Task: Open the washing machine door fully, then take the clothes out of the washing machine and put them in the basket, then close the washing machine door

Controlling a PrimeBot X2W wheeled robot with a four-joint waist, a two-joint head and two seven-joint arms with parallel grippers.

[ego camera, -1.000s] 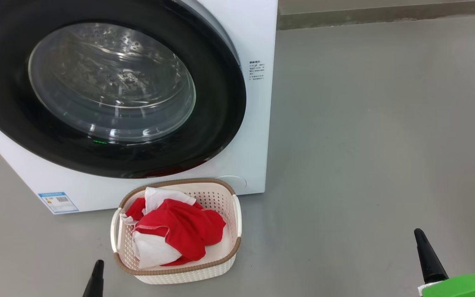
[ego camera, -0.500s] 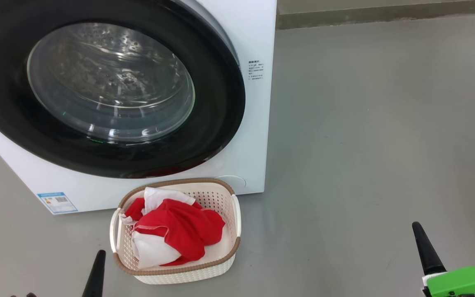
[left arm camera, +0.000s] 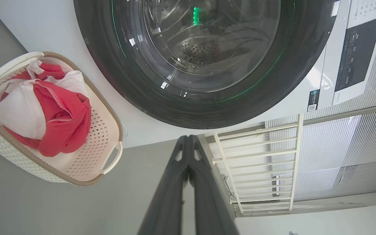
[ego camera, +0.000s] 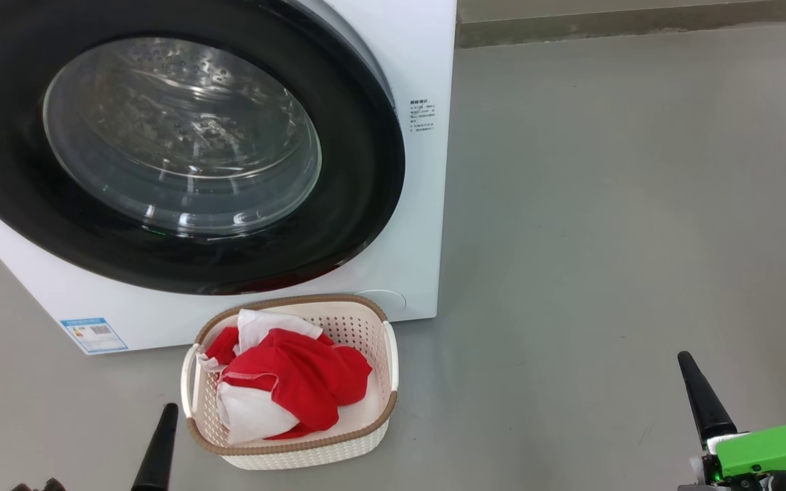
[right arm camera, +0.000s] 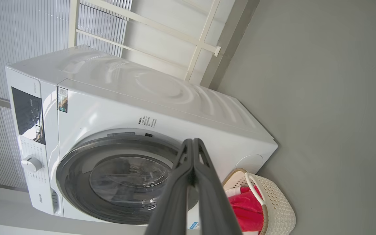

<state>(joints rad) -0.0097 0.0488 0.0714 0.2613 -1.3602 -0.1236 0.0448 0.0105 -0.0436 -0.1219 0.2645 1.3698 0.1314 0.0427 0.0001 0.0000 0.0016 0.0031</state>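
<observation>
The white washing machine (ego camera: pixel 427 204) (right arm camera: pixel 162 107) (left arm camera: pixel 44 29) stands at upper left, its round black-rimmed door (ego camera: pixel 359 170) (left arm camera: pixel 119 85) (right arm camera: pixel 77 195) closed flat against the front. Through the glass I see a bare steel drum. On the floor in front sits the cream basket (ego camera: pixel 372 436) (left arm camera: pixel 90 156) (right arm camera: pixel 279 202) holding the red and white clothes (ego camera: pixel 297 378) (left arm camera: pixel 60 120) (right arm camera: pixel 246 209). My left gripper (ego camera: pixel 168 409) (left arm camera: pixel 188 138) is shut and empty, just left of the basket. My right gripper (ego camera: pixel 685 358) (right arm camera: pixel 193 141) is shut and empty, far right of it.
Grey floor (ego camera: pixel 604 204) spreads to the right of the machine. A wall base (ego camera: pixel 638 24) runs along the far edge. A white railing (left arm camera: pixel 256 156) and ribbed wall panels (left arm camera: pixel 338 147) stand beside the machine.
Both grippers have risen a little in the head view, by about the same amount. Door, basket and clothes have not moved.
</observation>
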